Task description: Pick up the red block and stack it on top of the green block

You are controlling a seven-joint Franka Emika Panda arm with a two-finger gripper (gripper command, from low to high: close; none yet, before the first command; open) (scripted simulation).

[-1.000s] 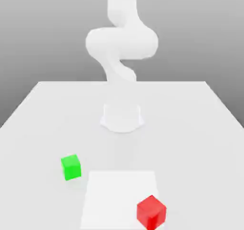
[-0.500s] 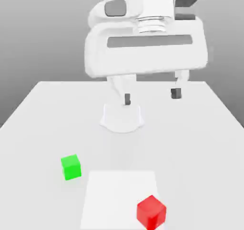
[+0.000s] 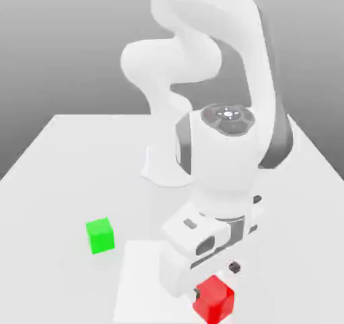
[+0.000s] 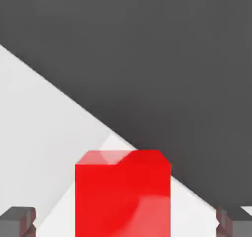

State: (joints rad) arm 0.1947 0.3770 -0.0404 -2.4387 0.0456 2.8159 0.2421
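Observation:
The red block (image 3: 213,298) sits on the white table near the front edge, toward the exterior view's right. My gripper (image 3: 215,280) has come down right over it, with a dark fingertip (image 3: 234,267) showing just behind the cube. In the hand view the red block (image 4: 123,194) lies between the two grey fingertips (image 4: 17,221), with a gap on each side, so the gripper (image 4: 125,222) is open and holds nothing. The green block (image 3: 100,235) stands alone on the table toward the exterior view's left, well apart from the hand.
The arm's round base (image 3: 161,168) stands at the middle of the table (image 3: 60,181). A paler square patch (image 3: 138,275) marks the table's front, and the red block rests on its corner. The table's edge (image 4: 74,101) runs close behind the red block in the hand view.
The hand has swung down from high above the table's middle to the red block at the front. Its jaws have stayed wide open. Both blocks are where they were.

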